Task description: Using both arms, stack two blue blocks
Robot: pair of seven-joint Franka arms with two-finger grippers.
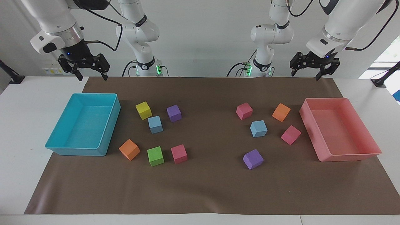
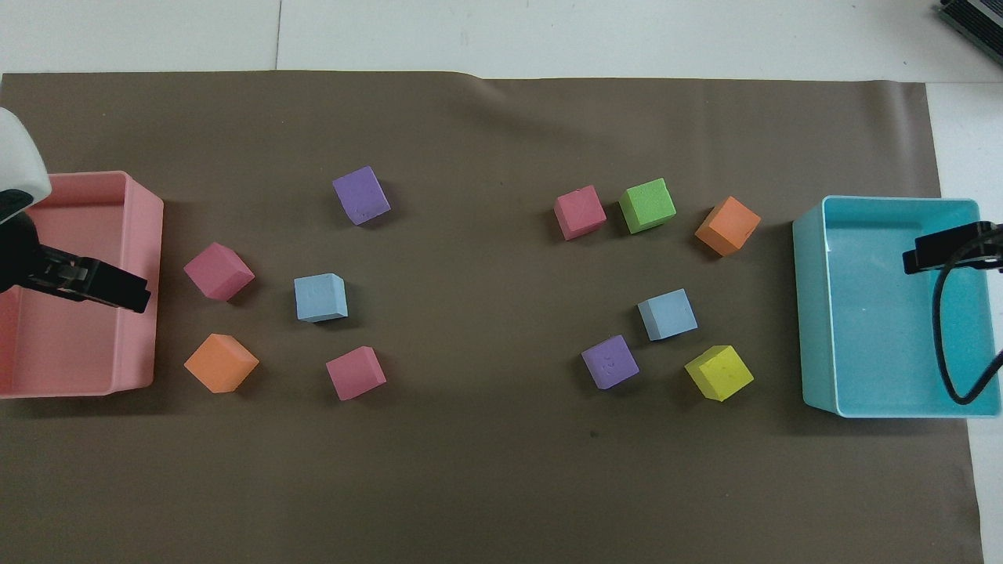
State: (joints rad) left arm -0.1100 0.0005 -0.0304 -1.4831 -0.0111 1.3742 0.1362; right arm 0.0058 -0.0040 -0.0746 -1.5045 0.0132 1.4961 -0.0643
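Ideally, each spread, empty hand, left hand [image 1: 310, 71] and right hand [image 1: 90, 70], drops squarely over its own end's blue block [image 1: 258, 128] [image 1: 155, 124], avoiding the close-set purple cube [image 1: 173, 112].

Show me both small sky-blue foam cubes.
Sky-blue foam cube beside the yellow cube [image 1: 155, 124]: facing view, front face.
Sky-blue foam cube toward the pink tray [image 2: 320, 298]: overhead view, top face.

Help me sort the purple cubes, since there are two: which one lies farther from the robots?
The purple cube toward the left arm's end, beside no tray, lies farther out. The other purple cube sits nearer the robots, next to a blue block.
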